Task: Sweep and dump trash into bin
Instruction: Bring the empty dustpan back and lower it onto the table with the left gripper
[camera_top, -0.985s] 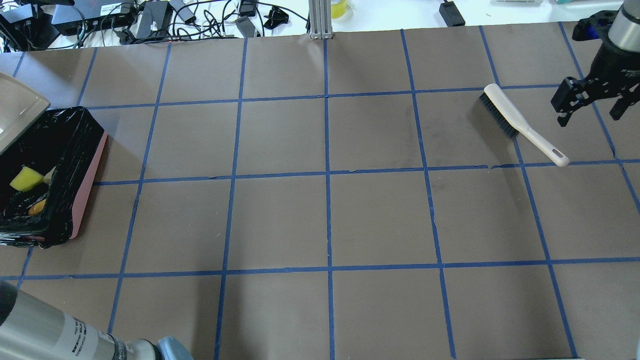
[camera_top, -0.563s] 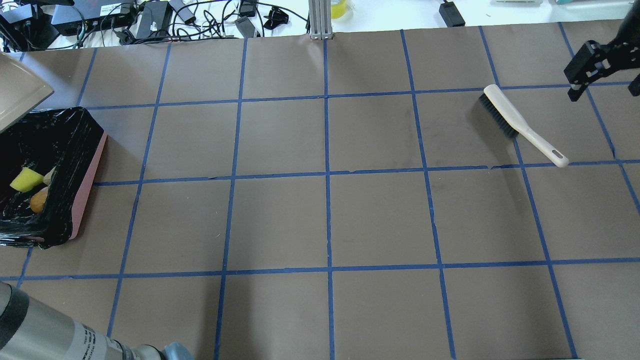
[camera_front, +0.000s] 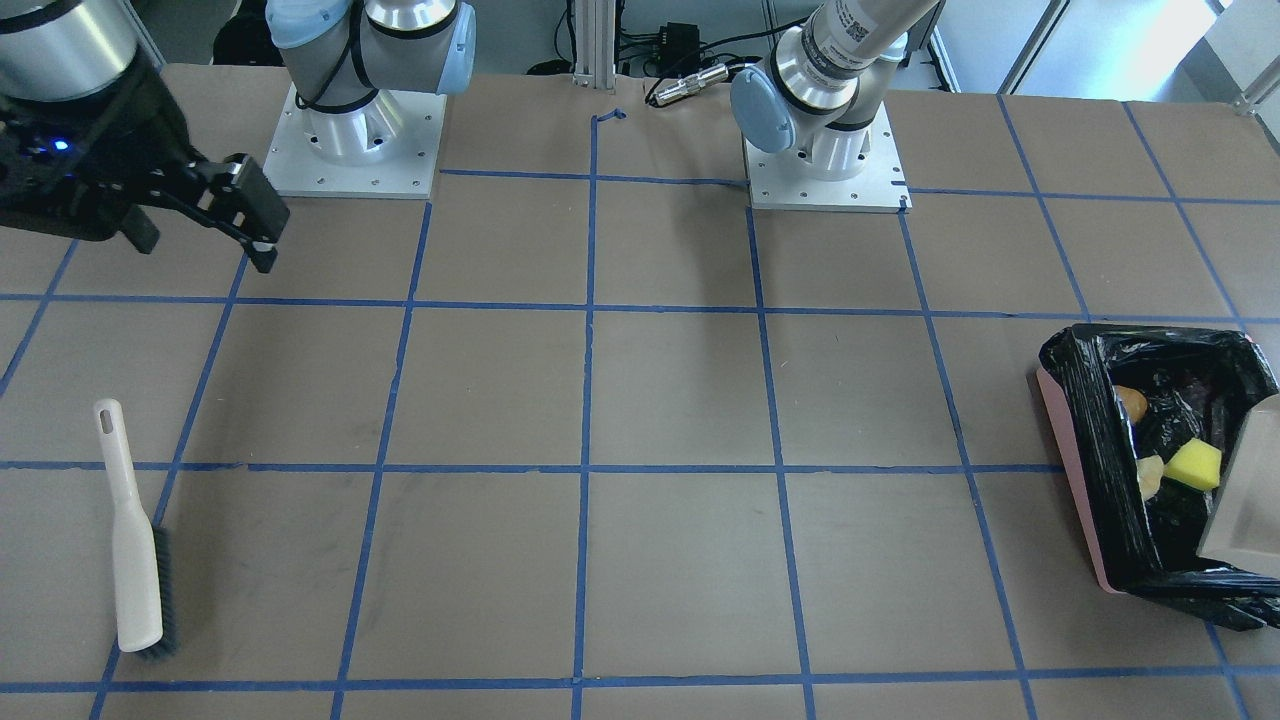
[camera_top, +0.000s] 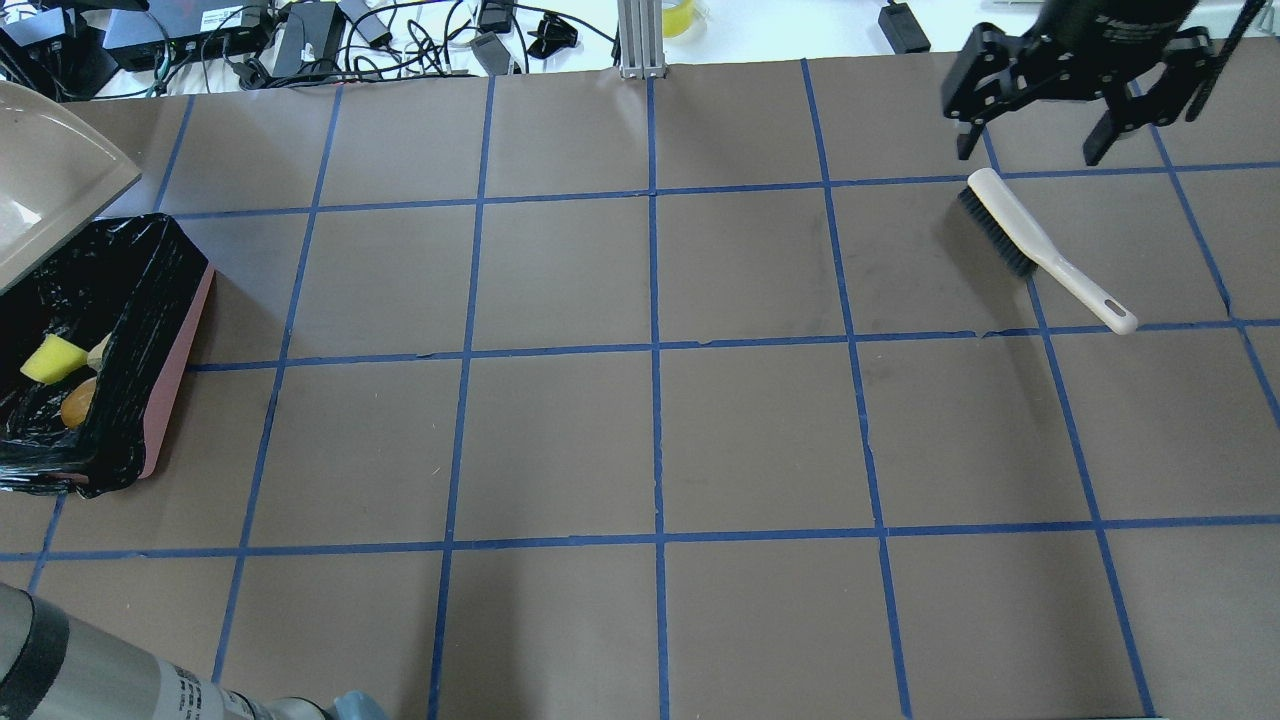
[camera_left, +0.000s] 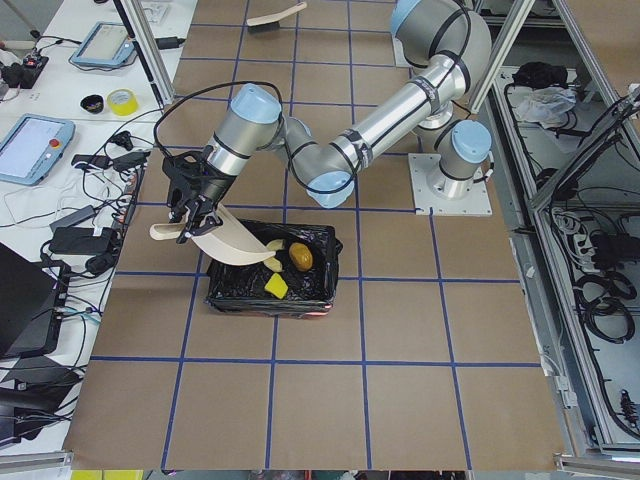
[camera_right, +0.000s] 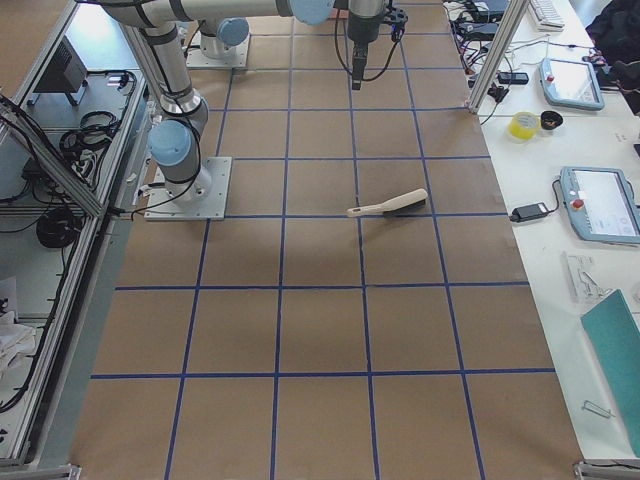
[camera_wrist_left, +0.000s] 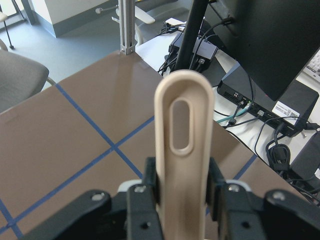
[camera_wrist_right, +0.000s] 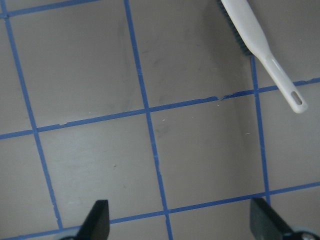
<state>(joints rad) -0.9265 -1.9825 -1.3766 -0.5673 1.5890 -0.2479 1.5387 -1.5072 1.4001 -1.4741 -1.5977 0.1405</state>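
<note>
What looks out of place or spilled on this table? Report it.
Nothing spilled: sponge, roll and pastry lie inside the bin, the dustpan held above it. The brush lies flat. Only oddity: the blue tape line is cracked near the brush handle.

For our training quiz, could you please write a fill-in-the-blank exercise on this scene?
1. The sponge lies inside the ____.
2. The left tool is shut on the ____'s handle.
3. The right tool is ____, holding nothing; the brush lies on the table.
Missing words: bin; dustpan; open.
</note>
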